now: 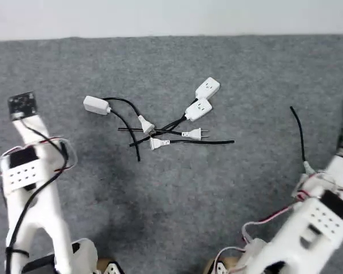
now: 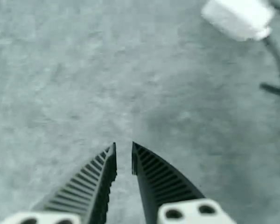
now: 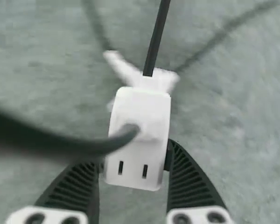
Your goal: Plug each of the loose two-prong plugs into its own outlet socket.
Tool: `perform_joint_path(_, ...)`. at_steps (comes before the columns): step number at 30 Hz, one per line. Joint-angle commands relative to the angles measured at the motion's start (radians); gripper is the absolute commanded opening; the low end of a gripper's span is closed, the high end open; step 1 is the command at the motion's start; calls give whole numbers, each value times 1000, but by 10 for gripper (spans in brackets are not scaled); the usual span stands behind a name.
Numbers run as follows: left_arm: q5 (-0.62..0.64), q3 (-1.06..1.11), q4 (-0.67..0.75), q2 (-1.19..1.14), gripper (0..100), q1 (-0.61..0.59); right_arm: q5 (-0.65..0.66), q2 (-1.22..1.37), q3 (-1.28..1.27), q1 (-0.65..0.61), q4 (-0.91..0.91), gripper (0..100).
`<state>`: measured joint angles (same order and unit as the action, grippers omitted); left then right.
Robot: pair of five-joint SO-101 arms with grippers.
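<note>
Evidently standing partway through: finding one plug seated, in the socket at the right gripper. Lying loose in a tangle of black cords (image 1: 211, 141), well ahead of both grippers and roughly between them: first plug (image 1: 146, 124), second plug (image 1: 157, 143) and third plug (image 1: 195, 134), prongs bare on each. Waiting unfilled around that tangle: lone socket (image 1: 96, 105), ahead of the left gripper (image 2: 123, 148) and inward from it, plus nearer socket (image 1: 198, 109) and farther socket (image 1: 207, 88), sitting just beside each other on the side toward the right arm, slots showing empty.

Pinching a fourth, held socket (image 3: 140, 135) between the jaws of the right gripper (image 3: 135, 154), one jaw pressing on each flank, two spare slots facing back toward the wrist and empty, its cord (image 3: 156, 37) running off beyond the fingertips. Hovering with the left gripper over bare grey mat (image 1: 177, 217), jaws parted by only a narrow gap, gripping nothing.

Counting four plugs against four sockets, one plug being in the held socket.

Judging the rest of the real work as left to do: bringing one loose plug to an unfilled socket, lining up prongs with slots, pushing home, then repeating for every remaining plug and socket.
</note>
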<state>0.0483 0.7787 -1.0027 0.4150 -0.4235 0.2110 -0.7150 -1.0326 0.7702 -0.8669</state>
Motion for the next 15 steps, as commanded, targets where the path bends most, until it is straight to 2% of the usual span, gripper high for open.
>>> perform_joint_path(1,95,-30,-12,26,55,121,15,111,-11,120,168,8)
perform_joint_path(5,118,-73,-6,-38,60,193,18,254,-35,211,354,24)
perform_joint_path(9,120,-153,-6,-100,162,219,49,371,-21,249,394,247)
perform_joint_path(11,120,-196,0,-133,217,238,69,412,0,249,397,329)
perform_joint_path(15,120,-278,57,-219,221,272,72,441,34,249,394,315)
